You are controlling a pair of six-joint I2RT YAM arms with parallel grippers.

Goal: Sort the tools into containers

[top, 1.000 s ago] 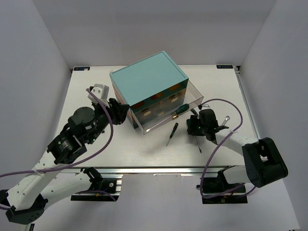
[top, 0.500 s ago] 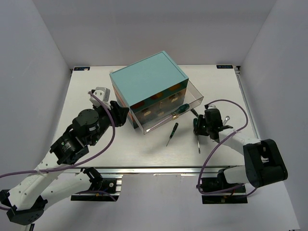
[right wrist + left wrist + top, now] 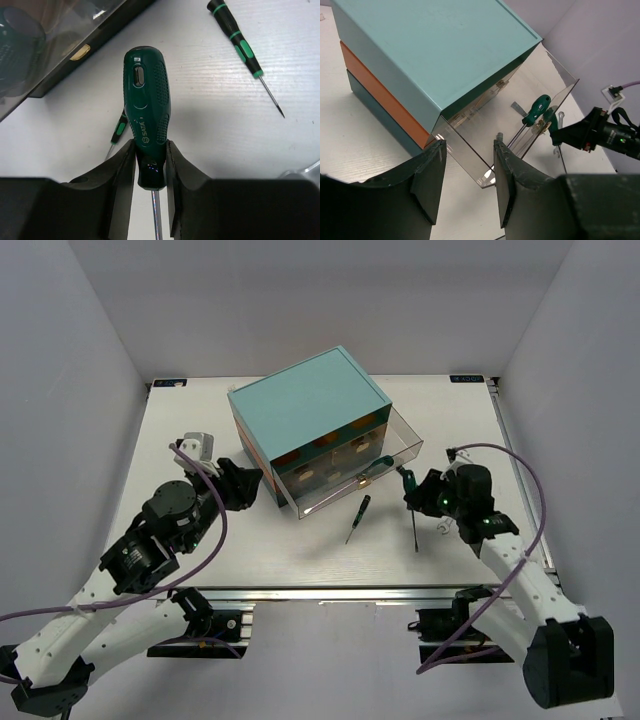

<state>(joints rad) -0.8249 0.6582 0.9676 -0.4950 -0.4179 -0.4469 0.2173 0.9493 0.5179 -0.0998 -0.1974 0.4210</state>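
Right end effector [image 3: 150,156] grips a large screwdriver [image 3: 147,100]; left end effector [image 3: 469,175] gapes empty. Ahead, the drawer [image 3: 470,150] holds one stowed screwdriver [image 3: 536,110]; a small screwdriver [image 3: 235,37] waits.

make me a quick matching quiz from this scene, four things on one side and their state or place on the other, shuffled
1 left pincer
2 right pincer
3 small screwdriver
4 clear drawer

a lying on the table
b pulled out of the chest
c open, empty
d shut on a green-handled screwdriver

Pairs: 1-c, 2-d, 3-a, 4-b
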